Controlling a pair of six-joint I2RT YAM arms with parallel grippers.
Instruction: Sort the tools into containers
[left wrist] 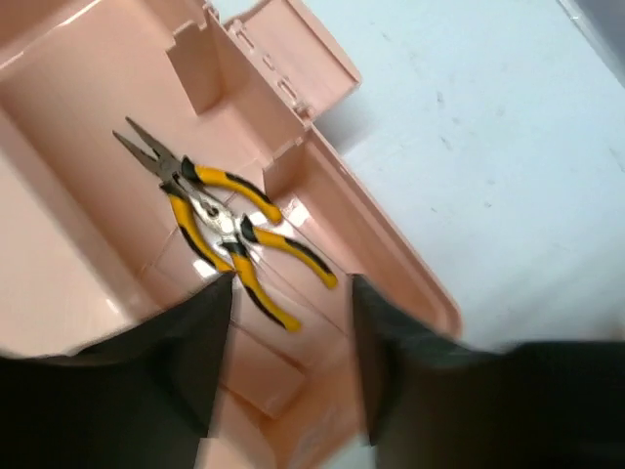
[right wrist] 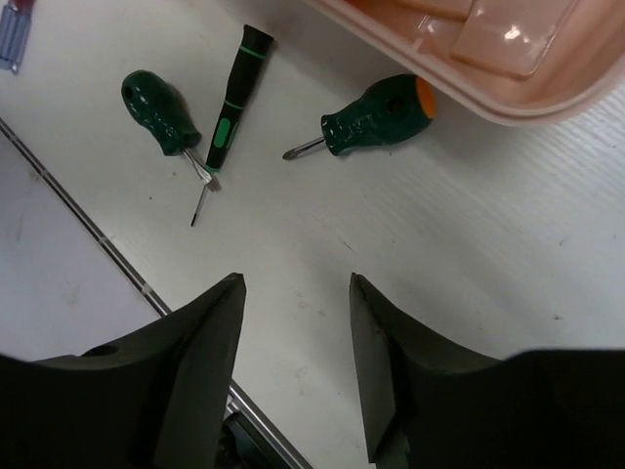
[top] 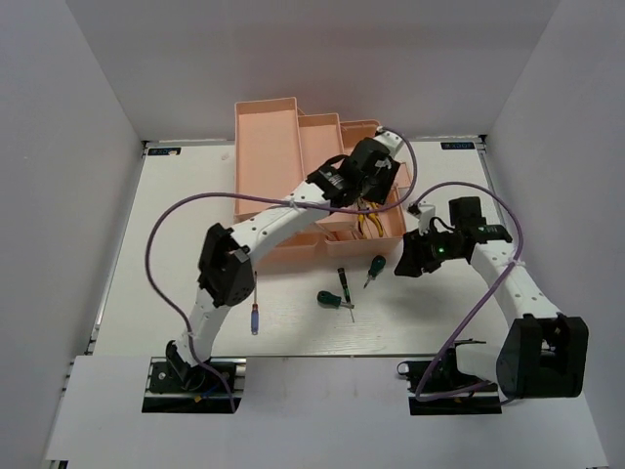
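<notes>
Six tools in all by our count: two pliers (left wrist: 223, 227), two stubby green screwdrivers (right wrist: 376, 115), one slim black-and-green screwdriver (right wrist: 234, 93) and one purple screwdriver (top: 254, 319). One pink toolbox (top: 264, 137) stands at the far middle of the white table (top: 176, 225), its trays stepped open. Both pliers lie inside the toolbox, in its near right compartment, one overlapping the other; their yellow handles are striped with black and one has a long thin nose. All four screwdrivers lie on the table in front of the toolbox. One stubby one, with an orange cap on its handle, is just off the near right corner. The other stubby one and the slim one lie against each other farther out, and the purple one is well apart to the left. The left gripper (left wrist: 293, 288) hangs over that toolbox compartment above the pliers, jaws spread; whether it touches them we cannot tell. The right gripper (right wrist: 295, 283) hovers beside the toolbox's near right corner, jaws spread and holding nothing, with bare table beneath it and the table's edge running past on the side away from the toolbox
</notes>
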